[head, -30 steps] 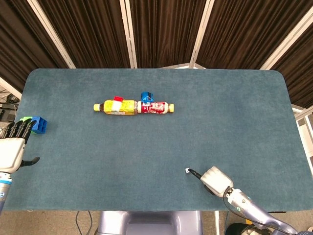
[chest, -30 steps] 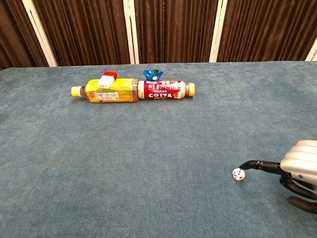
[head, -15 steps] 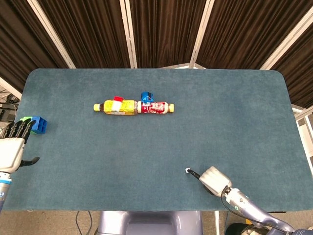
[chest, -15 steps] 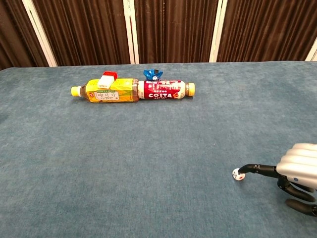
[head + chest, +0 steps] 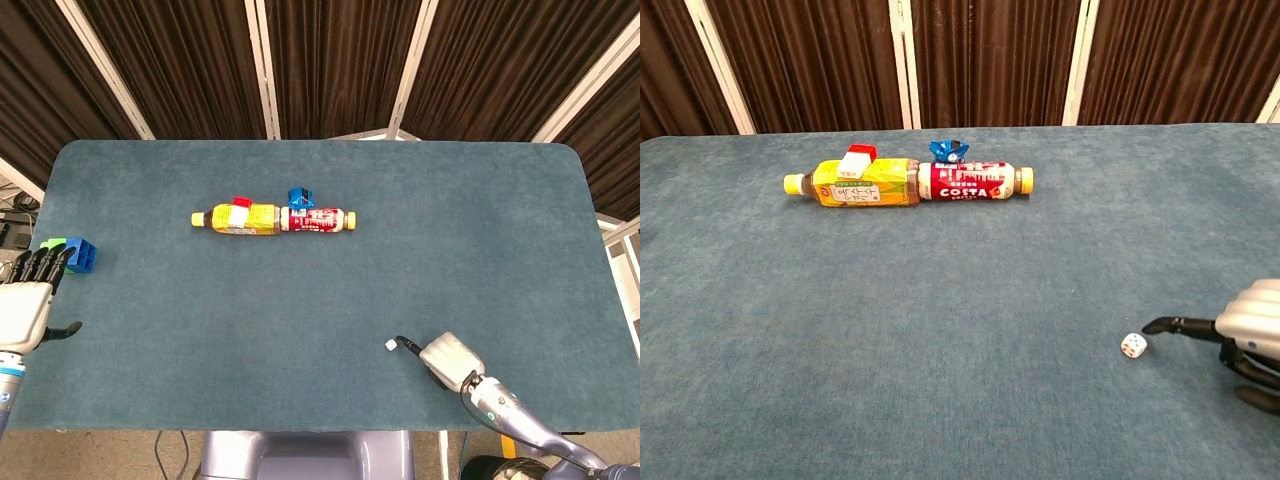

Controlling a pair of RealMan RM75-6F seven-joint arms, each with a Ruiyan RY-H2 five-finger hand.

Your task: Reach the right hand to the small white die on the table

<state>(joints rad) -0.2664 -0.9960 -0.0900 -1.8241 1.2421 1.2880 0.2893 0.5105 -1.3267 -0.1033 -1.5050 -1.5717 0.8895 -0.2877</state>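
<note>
Head view. The teal table (image 5: pixel 330 270) fills the frame, with dark curtains behind it. The small white die (image 5: pixel 390 345) lies near the front edge, right of centre. The right hand (image 5: pixel 447 358) rests low on the cloth just right of the die, one dark finger (image 5: pixel 408 343) stretched toward it; the fingertip sits just beside the die with a thin gap of cloth showing, so no contact. The other fingers are tucked under the silver back of the hand and their pose cannot be read here. Nothing is held. At mid-table two bottles lie end to end: a yellow tea bottle (image 5: pixel 237 218) and a red Costa bottle (image 5: pixel 318 219). A small red-and-white block (image 5: pixel 240 202) sits on the yellow bottle, a blue clip-like piece (image 5: pixel 299 197) just behind the red one. The left hand (image 5: pixel 28 300) hangs at the left table edge, fingers straight and side by side, thumb out, holding nothing. A blue and green block (image 5: pixel 74 254) sits just beyond its fingertips.

Chest view. The die (image 5: pixel 1133 345) sits alone on the cloth, pips visible. The right hand (image 5: pixel 1250 335) enters from the right edge, its extended finger (image 5: pixel 1180 326) pointing at the die, tip close but apart. Lower fingers curl downward, empty. The bottles lie far behind, well apart from the die.
</note>
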